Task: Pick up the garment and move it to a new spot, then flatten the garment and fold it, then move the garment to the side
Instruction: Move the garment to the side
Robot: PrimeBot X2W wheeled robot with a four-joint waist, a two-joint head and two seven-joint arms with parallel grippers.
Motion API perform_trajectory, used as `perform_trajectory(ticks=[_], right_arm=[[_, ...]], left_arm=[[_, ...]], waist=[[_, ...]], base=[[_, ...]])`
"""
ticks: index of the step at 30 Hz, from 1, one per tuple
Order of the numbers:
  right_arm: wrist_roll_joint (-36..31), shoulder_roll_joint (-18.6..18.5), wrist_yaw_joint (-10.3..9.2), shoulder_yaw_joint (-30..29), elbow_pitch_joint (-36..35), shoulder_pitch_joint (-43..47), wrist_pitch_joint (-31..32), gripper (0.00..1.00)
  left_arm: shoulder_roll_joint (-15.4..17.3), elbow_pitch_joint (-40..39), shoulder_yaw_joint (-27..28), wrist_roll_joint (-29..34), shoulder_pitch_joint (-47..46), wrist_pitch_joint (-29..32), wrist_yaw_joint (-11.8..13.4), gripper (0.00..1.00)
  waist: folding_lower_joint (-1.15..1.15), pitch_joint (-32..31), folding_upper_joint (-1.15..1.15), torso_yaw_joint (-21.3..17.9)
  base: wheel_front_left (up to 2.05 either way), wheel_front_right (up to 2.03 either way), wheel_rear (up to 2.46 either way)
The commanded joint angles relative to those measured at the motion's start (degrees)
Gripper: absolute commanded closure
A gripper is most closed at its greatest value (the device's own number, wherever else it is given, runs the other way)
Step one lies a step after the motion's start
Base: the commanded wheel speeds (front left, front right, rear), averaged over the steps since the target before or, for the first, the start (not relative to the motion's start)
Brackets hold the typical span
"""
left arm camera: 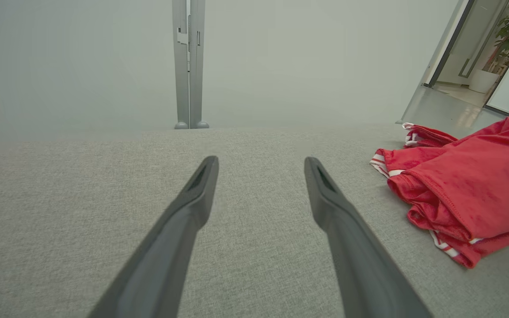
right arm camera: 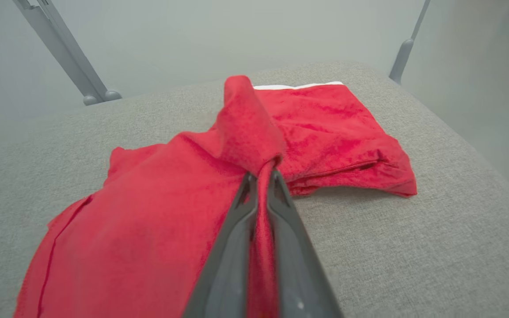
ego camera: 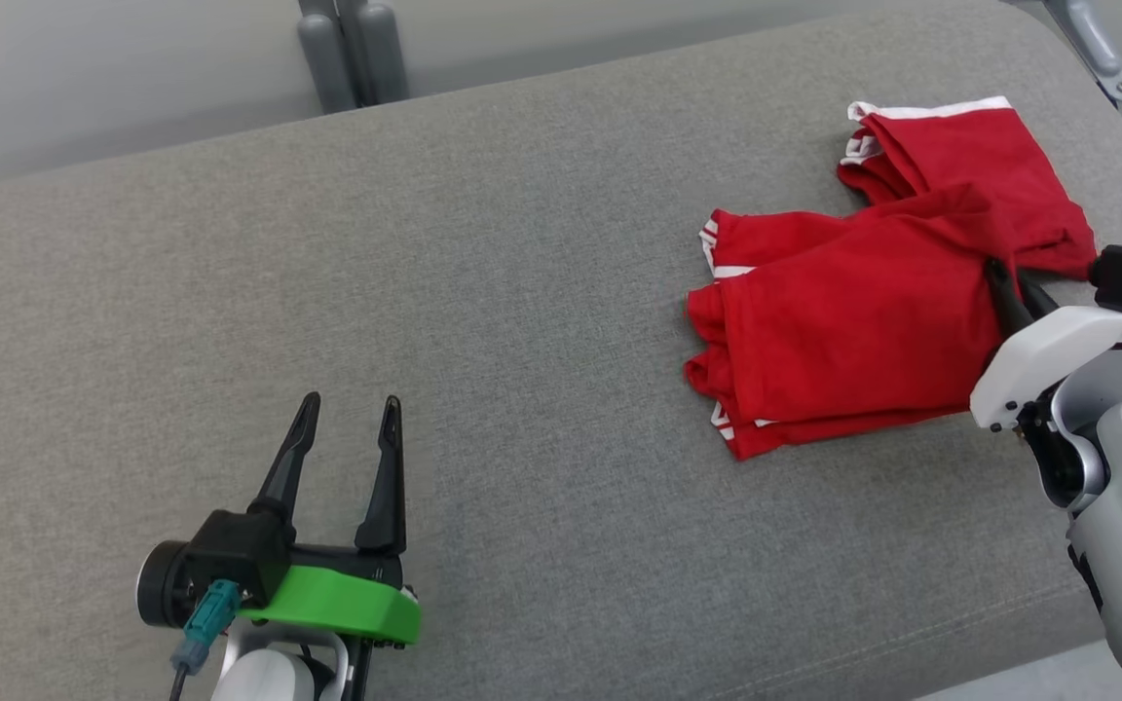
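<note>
Lower left of the head view, the left claw hangs released, fingers spread, over the grey cushion; the red garment lies well apart to its right, folded in the upper right, its long axis slanting from lower left to upper right; the right claw is clenched on a raised fold at the garment's right edge; the right arm is nearer, and the carry likely runs up and to the right.

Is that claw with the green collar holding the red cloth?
No, the left gripper stands open over the grey cushion, well apart from the red garment.
</note>
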Motion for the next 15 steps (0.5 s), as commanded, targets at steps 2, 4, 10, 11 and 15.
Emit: perform_trajectory(ticks=[2, 4, 10, 11, 15], right_arm=[[-1.0, 0.7, 0.00, -1.0, -0.7, -1.2, 0.2, 1.00], [-1.7, 1.1, 0.00, -1.6, -0.8, -1.7, 0.4, 1.00], [-4.4, 3.1, 0.00, -3.5, -0.4, -5.9, 1.4, 1.00], [-4.8, 3.2, 0.00, -3.9, -0.1, -6.8, 1.6, 1.00], [-7.9, 2.9, 0.00, -5.6, 1.6, -10.9, 2.5, 1.00]], left_arm=[[0.2, 0.2, -0.1, 0.4, -1.1, -0.2, -0.5, 0.00], [0.2, 0.4, -0.2, 0.3, -1.2, -0.2, -0.6, 0.00], [0.2, 0.6, -0.2, -0.3, -1.4, -0.2, -0.3, 0.00], [0.2, 0.6, -0.2, -0.4, -1.4, -0.2, -0.3, 0.00], [0.2, 0.6, -0.7, -0.9, -1.2, -0.2, -0.1, 0.00]], waist=[[0.00, 1.8, 0.00, -1.5], [0.00, 1.9, 0.00, -1.1], [0.00, 1.7, 0.00, 0.9], [0.00, 1.6, 0.00, 1.3], [0.00, 1.3, 0.00, 2.9]], base=[[0.00, 0.00, 0.00], [0.00, 0.00, 0.00], [0.00, 0.00, 0.00], [0.00, 0.00, 0.00], [0.00, 0.00, 0.00]])
